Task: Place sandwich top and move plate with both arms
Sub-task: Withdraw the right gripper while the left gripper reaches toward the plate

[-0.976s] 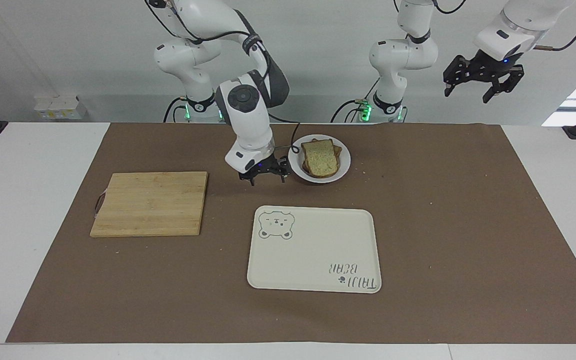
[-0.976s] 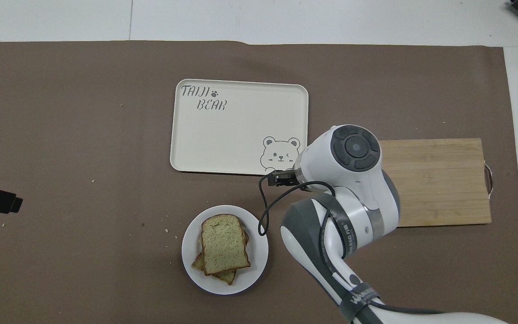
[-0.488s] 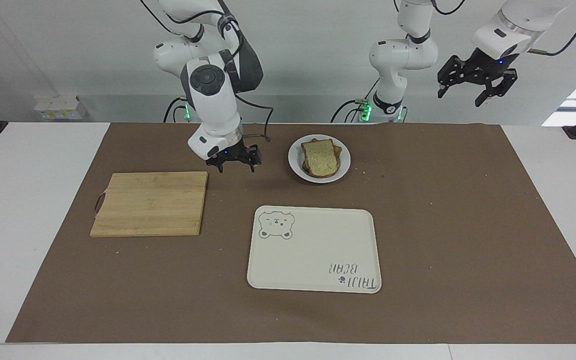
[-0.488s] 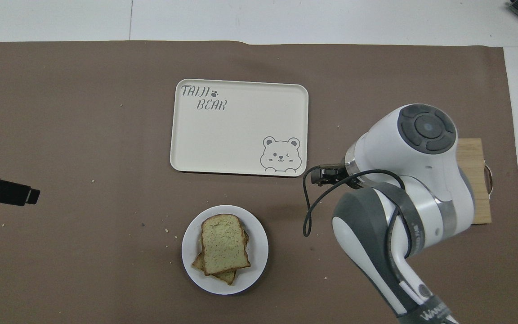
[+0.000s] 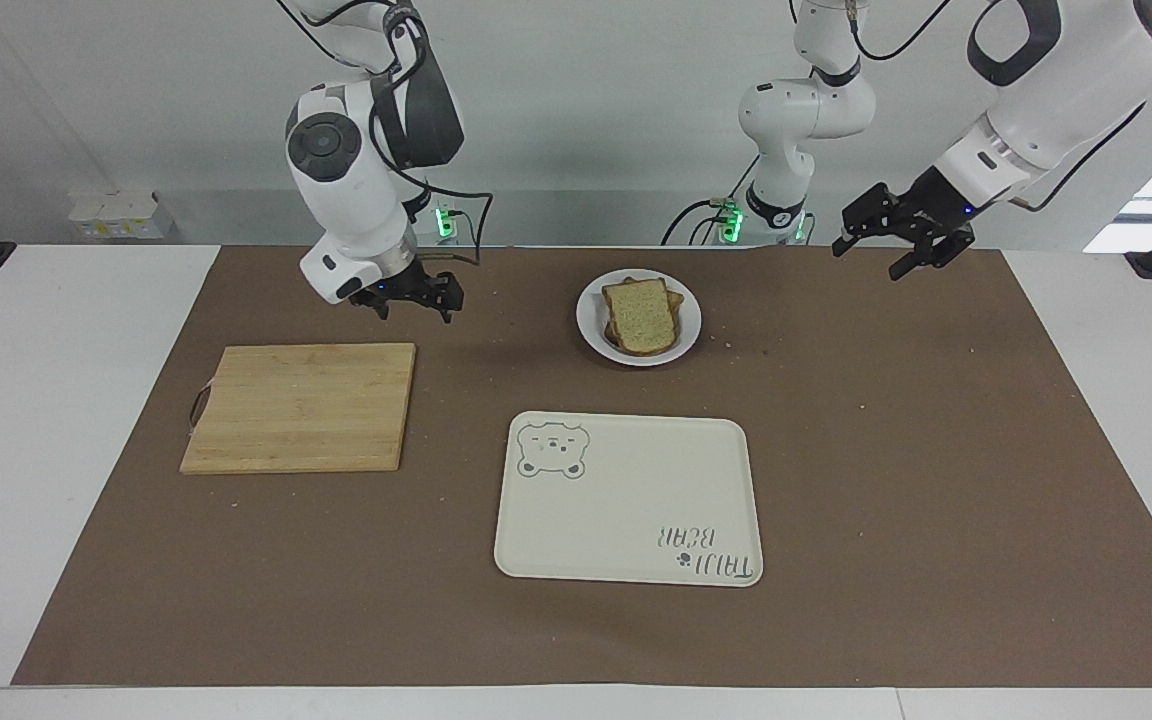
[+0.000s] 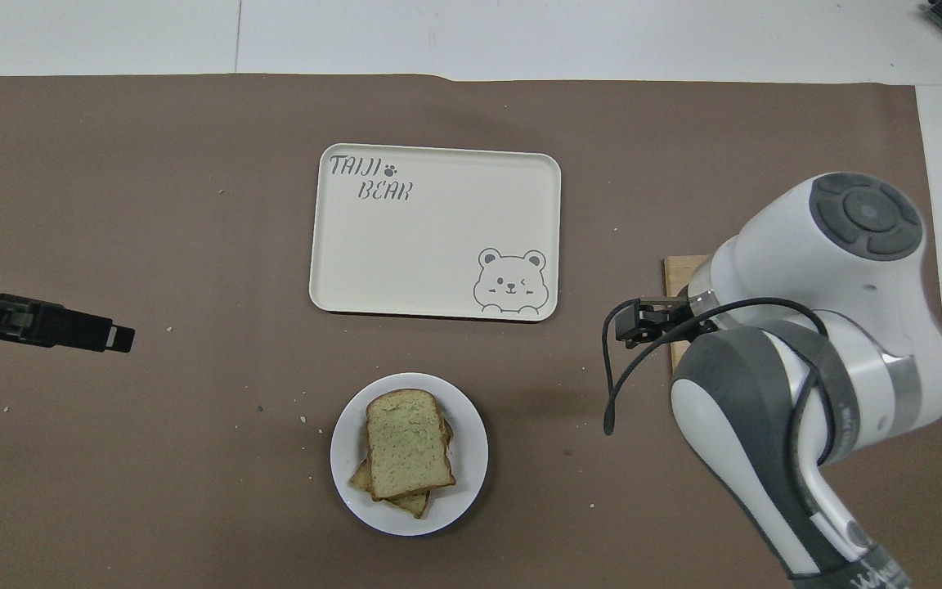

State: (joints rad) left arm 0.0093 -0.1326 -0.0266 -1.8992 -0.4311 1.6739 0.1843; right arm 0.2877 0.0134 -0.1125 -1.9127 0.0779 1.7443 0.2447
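The bread slice (image 5: 642, 314) I was to put on top now lies on the lower slice, a little askew, on the white plate (image 5: 685, 333), which sits toward the robots' edge of the brown mat (image 5: 936, 450), about midway between the two arms' ends. In the last second my right pincer (image 5: 414, 300) has pulled away from just beside the plate toward the right arm's end of the mat and risen; it now hangs released and empty over the mat by the corner of the cutting board (image 5: 300, 407). My left pincer (image 5: 898, 247) has swung lower over the left arm's end of the mat, also spread and empty. I judge the topping step done and the two-arm move of the plate not yet begun; both pincers are well apart from the plate. The cream tray (image 5: 626, 520), farther from the robots than the plate, carries a bear face and the words "TAIJI BEAR" with a paw print.
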